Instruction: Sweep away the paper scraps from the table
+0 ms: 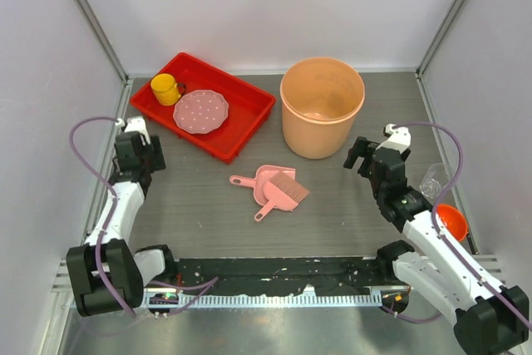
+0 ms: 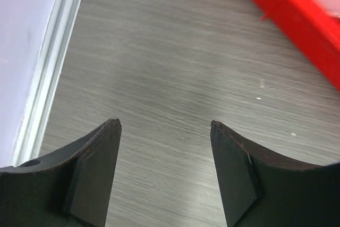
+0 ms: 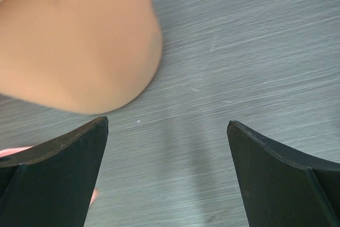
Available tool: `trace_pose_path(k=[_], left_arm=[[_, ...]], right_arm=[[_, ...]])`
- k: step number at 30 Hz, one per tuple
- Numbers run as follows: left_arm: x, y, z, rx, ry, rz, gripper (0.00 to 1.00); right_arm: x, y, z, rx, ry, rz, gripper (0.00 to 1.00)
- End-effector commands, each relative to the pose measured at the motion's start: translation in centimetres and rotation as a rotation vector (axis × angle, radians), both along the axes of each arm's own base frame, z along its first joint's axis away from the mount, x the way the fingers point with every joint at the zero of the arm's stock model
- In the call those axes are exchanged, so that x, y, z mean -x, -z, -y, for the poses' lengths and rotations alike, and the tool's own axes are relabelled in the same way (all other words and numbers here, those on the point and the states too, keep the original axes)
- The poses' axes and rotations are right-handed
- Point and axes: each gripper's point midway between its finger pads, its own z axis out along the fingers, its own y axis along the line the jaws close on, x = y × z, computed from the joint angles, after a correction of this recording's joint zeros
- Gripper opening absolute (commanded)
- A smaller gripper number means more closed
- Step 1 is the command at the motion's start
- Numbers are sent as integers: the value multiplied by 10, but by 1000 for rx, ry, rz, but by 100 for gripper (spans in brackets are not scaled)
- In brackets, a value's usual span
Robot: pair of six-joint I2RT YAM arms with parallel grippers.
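- Left gripper (image 2: 164,126) at the left of the frame and right gripper (image 3: 167,123) at the right hang over the table (image 1: 199,205), fingers spread, nothing between them.
- Pink dustpan (image 1: 268,176) and brush (image 1: 287,195) lie together at centre, untouched.
- No paper scraps show on the grey surface; whether any sit inside the orange bucket (image 1: 322,118), upper right, cannot be told.
- Sweeping looks done; the right arm should steer clear of the nearby bucket wall.

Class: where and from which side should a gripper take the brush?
Take the brush by its handle, which juts off the dustpan toward the near edge. Come from above, jaws across it: it lies flat, and the bristle end looks too broad.
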Motion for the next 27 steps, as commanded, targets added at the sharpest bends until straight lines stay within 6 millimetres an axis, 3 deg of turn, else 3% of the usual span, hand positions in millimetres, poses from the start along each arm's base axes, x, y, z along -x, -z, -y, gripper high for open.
trace_pose_path(k=[1, 7, 9, 11, 12, 13, 15, 18, 22, 27], left_arm=[[-16, -1, -28, -66, -166, 260, 73], [-31, -11, -1, 15, -39, 457, 74], [-28, -1, 8, 39, 0, 477, 75], [-31, -5, 18, 52, 62, 528, 76], [-26, 9, 25, 68, 96, 508, 76], [-27, 5, 30, 62, 135, 540, 78], [-25, 18, 30, 50, 142, 510, 82], [-28, 15, 15, 41, 51, 502, 84], [-30, 28, 13, 68, 26, 420, 85], [-33, 28, 18, 77, 53, 416, 84]], right_arm=[[-7, -7, 31, 57, 118, 91, 100], [-3, 15, 67, 133, 251, 209, 100], [3, 26, 83, 160, 317, 238, 100], [7, 36, 89, 166, 340, 246, 100], [7, 40, 89, 171, 334, 244, 100], [6, 49, 86, 173, 313, 228, 100], [5, 54, 83, 167, 295, 231, 100], [2, 54, 79, 170, 262, 239, 100], [2, 55, 79, 173, 269, 227, 100], [2, 55, 79, 173, 268, 227, 100]])
